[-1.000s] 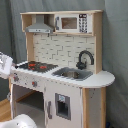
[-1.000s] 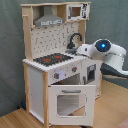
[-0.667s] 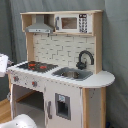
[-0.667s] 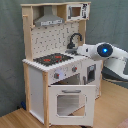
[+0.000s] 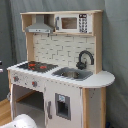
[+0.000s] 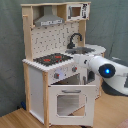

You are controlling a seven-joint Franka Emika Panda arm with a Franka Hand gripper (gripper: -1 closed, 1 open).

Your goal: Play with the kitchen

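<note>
The kitchen is a tall white and pale-wood toy with a black-red hob, grey hood, microwave, black faucet and sink. In the second exterior view the kitchen stands at centre, and its windowed oven door hangs ajar at the front. My white arm reaches in from the second exterior view's right. Its end, with the gripper, sits just in front of the counter edge, above the oven door. The arm does not show in the first exterior view.
A grey-green curtain hangs behind the kitchen. The floor is pale wood. A white rounded shape lies low at the first exterior view's bottom left, below the open space under the hob.
In the second exterior view the arm has dropped lower and moved left, close to the kitchen's front. In the first exterior view the white arm part at the left edge has gone out of the picture.
</note>
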